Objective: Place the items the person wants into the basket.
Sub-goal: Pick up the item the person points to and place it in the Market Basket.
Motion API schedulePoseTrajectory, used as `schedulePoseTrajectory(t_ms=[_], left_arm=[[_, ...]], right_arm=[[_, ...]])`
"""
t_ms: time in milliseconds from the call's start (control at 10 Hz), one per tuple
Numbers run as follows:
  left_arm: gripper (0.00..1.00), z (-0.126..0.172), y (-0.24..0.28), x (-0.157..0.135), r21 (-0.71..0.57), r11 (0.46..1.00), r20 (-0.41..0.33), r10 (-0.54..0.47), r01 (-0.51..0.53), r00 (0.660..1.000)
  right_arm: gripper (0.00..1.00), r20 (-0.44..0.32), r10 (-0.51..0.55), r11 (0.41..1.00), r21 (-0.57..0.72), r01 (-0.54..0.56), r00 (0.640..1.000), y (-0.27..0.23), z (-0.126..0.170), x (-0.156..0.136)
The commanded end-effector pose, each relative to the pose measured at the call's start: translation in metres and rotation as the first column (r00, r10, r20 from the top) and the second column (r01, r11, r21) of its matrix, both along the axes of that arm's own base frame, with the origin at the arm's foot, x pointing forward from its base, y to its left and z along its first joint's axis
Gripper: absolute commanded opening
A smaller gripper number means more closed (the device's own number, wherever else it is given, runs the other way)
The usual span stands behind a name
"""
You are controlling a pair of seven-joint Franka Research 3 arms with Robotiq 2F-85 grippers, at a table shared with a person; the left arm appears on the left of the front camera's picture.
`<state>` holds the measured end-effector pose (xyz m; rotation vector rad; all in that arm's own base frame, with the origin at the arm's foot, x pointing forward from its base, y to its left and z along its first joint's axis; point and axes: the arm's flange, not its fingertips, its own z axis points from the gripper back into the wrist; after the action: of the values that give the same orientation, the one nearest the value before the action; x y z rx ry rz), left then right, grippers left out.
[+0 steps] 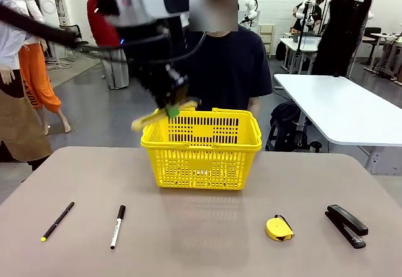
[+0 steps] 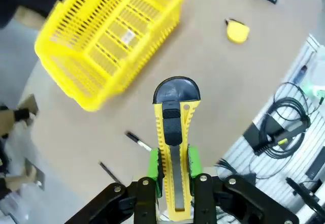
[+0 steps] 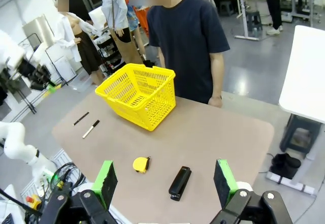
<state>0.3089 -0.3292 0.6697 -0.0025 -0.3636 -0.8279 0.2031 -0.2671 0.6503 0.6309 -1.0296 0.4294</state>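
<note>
My left pincer (image 2: pixel 172 165) is clamped on the yellow-and-black plastic box cutter (image 2: pixel 174 127), hanging above the left rim of the bright yellow slotted plastic basket (image 1: pixel 201 157). My right pincer (image 3: pixel 165 182) gapes wide. The thin black pen (image 1: pixel 58 220) and the black-capped white marker (image 1: pixel 117 226) lie left of the basket, nearer me.

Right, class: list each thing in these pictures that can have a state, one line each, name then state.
left gripper: shut on box cutter
box cutter: held in the air
right gripper: open, empty
basket: upright, empty
marker: capped, lying on table
pen: lying on table
stapler: closed, on table
tape measure: on table
</note>
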Motion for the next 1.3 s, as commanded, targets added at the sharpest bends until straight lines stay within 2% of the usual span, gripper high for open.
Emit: schedulePoseTrajectory(t_ms=[0, 200, 400, 600, 800, 1000, 1200], left_arm=[[0.00, 0.010, -0.030, 0.074, -0.009, 0.999, 0.020, -0.041, 0.041, 0.999], [0.00, 0.012, -0.039, 0.148, 0.021, 1.000, 0.024, -0.014, 0.013, 1.000], [0.00, -0.006, -0.044, 0.205, 0.084, 0.996, 0.007, 0.027, -0.028, 1.000], [0.00, -0.036, -0.042, 0.242, 0.128, 0.991, -0.056, 0.040, -0.032, 0.998], [0.00, -0.064, -0.036, 0.256, 0.190, 0.980, -0.093, 0.073, -0.055, 0.993], [0.00, -0.079, -0.034, 0.257, 0.215, 0.975, -0.104, 0.084, -0.060, 0.991], [0.00, -0.068, -0.041, 0.240, 0.162, 0.975, -0.068, 0.164, -0.152, 0.984]], right_arm=[[1.00, 0.030, 0.014, 1.000, 0.011, -0.014, 0.999, 0.001, 0.002, 0.001], [1.00, 0.030, 0.014, 1.000, 0.011, -0.014, 0.999, 0.001, 0.002, 0.001], [1.00, 0.030, 0.014, 1.000, 0.011, -0.014, 0.999, 0.001, 0.002, 0.001], [1.00, 0.030, 0.014, 1.000, 0.011, -0.014, 0.999, 0.001, 0.002, 0.001], [1.00, 0.030, 0.014, 1.000, 0.011, -0.014, 0.999, 0.001, 0.002, 0.001], [1.00, 0.030, 0.014, 1.000, 0.011, -0.014, 0.999, 0.001, 0.002, 0.001], [1.00, 0.030, 0.014, 1.000, 0.011, -0.014, 0.999, 0.001, 0.002, 0.001]])
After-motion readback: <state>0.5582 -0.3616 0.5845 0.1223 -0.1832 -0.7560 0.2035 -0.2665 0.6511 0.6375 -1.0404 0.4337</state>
